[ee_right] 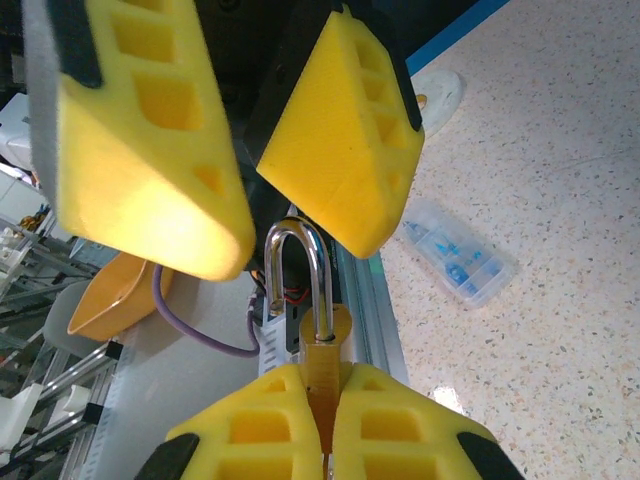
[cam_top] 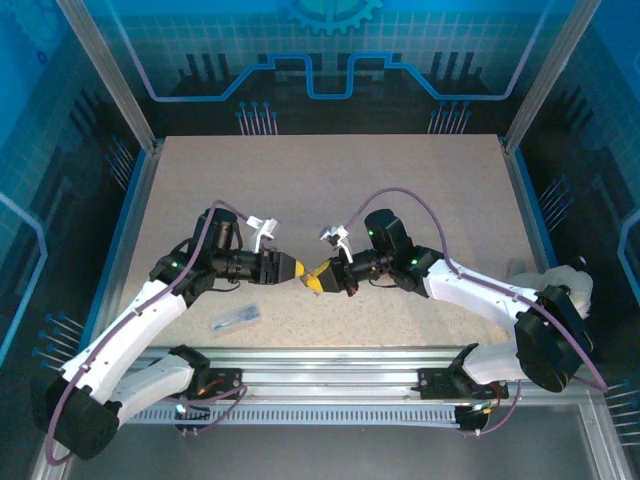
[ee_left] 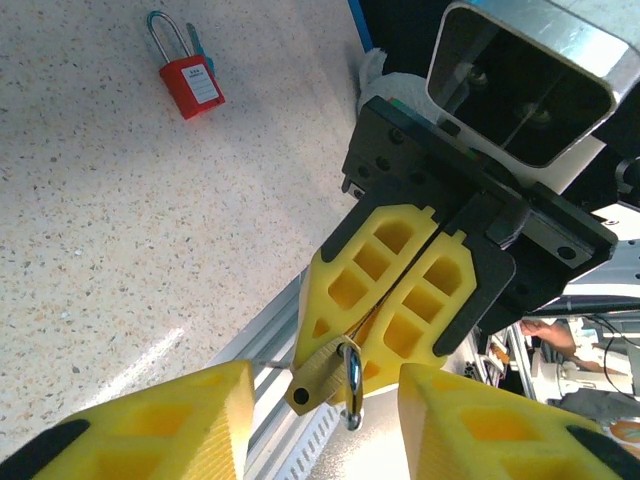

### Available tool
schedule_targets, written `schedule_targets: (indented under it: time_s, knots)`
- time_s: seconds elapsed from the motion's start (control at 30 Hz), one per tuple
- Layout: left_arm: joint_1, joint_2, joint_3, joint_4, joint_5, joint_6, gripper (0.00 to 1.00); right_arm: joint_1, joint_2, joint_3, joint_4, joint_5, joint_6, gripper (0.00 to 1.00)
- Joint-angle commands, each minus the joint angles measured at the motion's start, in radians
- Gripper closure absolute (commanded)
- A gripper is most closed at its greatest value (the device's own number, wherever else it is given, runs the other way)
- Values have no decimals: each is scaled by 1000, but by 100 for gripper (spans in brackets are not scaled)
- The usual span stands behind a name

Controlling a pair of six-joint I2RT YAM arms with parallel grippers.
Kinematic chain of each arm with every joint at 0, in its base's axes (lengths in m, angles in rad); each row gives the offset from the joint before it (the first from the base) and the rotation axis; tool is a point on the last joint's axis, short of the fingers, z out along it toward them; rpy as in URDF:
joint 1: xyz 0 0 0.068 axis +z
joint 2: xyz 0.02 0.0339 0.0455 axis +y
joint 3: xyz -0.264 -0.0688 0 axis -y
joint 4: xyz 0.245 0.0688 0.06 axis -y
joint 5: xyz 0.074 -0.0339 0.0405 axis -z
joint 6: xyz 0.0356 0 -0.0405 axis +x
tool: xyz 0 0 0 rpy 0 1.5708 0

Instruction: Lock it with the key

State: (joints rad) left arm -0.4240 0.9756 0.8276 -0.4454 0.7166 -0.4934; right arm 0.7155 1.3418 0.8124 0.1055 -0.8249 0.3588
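The two arms meet in the middle of the counter (ee_left: 90, 250). The right hand (ee_right: 322, 375) is pressed together on a small brass padlock (ee_right: 322, 345) and holds it up off the counter. The lock's silver loop (ee_right: 318, 280) sticks out past the yellow fingers toward the other arm.

The left hand (ee_left: 322, 385) is right in front of it. Its two yellow fingers are spread apart, one on each side of the loop's end. They do not seem to touch it.

The key (ee_left: 193, 42) is not in either hand. Its blue-green head peeks out on the counter, right next to the loop of a red padlock (ee_left: 190, 86), well away from both hands. It is too small to tell if the key sits in that lock.

A clear plastic box (ee_right: 458, 262) with blue bits inside lies on the counter near the front rail.
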Motion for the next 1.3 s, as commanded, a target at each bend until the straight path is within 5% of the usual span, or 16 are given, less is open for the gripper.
schedule_targets:
  time_s: [0.0,0.6,0.93,1.27]
  knots:
    - [-9,3,24,-26,29,25,60,15,7,35,2,-42,0,100]
    - [-17,1,35,-46,22,47,77,17,21,44,4,-87,7,100]
    - [-19,-4,37,-52,18,55,79,18,32,46,15,-123,15,100]
    - [-25,-12,38,-66,6,70,92,19,33,41,52,-170,41,100]
